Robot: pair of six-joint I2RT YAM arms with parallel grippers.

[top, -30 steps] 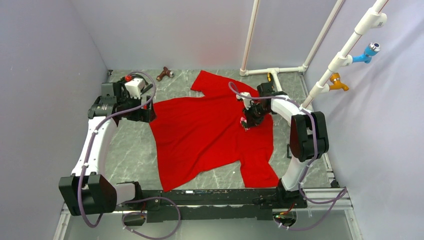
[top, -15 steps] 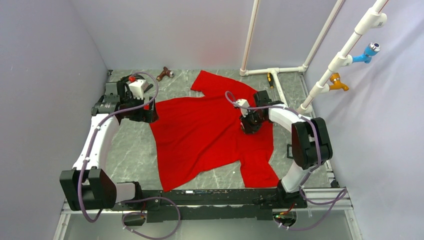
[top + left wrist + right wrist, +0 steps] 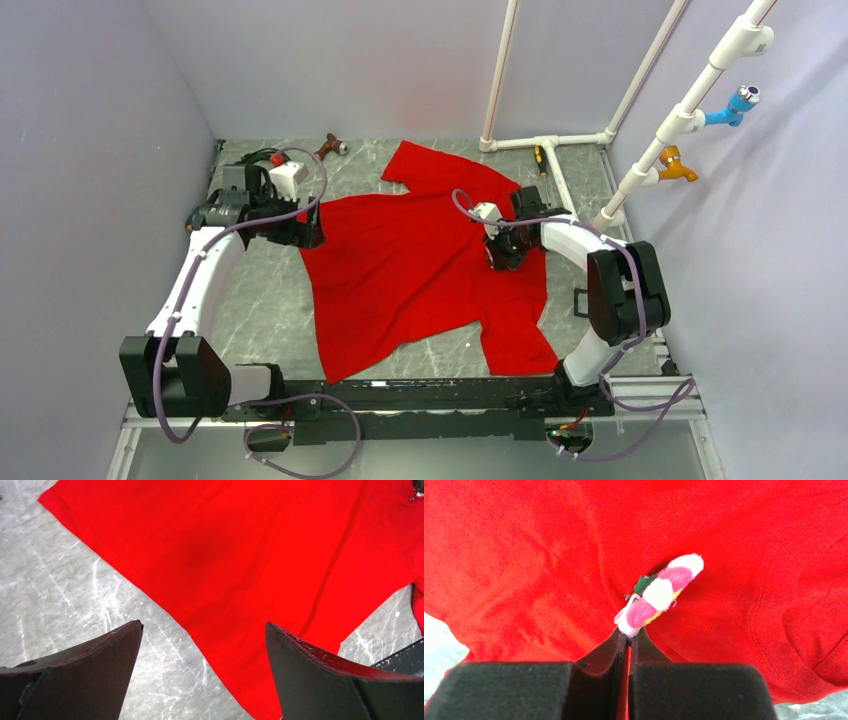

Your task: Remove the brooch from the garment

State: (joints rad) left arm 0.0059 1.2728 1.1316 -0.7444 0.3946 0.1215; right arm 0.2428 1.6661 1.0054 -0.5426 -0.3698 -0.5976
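Note:
The red T-shirt (image 3: 410,260) lies spread flat on the grey marble table. The brooch (image 3: 659,595), a pink and white flower with a yellow centre and a bit of green, stands on edge against the shirt (image 3: 524,555) in the right wrist view. My right gripper (image 3: 628,636) is shut on the brooch's lower petal. In the top view this gripper (image 3: 500,252) sits low on the shirt's right side and hides the brooch. My left gripper (image 3: 204,625) is open and empty, hovering over the shirt's left edge (image 3: 250,555); it also shows in the top view (image 3: 305,232).
A small brown object (image 3: 328,147) lies at the back of the table. White pipes (image 3: 545,142) and a yellow-black tool (image 3: 540,155) are at the back right. A slanted pipe with blue (image 3: 740,102) and orange (image 3: 675,162) fittings stands right.
My left gripper has moved slightly right, over the shirt's left edge. My right gripper has shifted slightly over the brooch, which showed beside it in the top view a second ago and is now covered.

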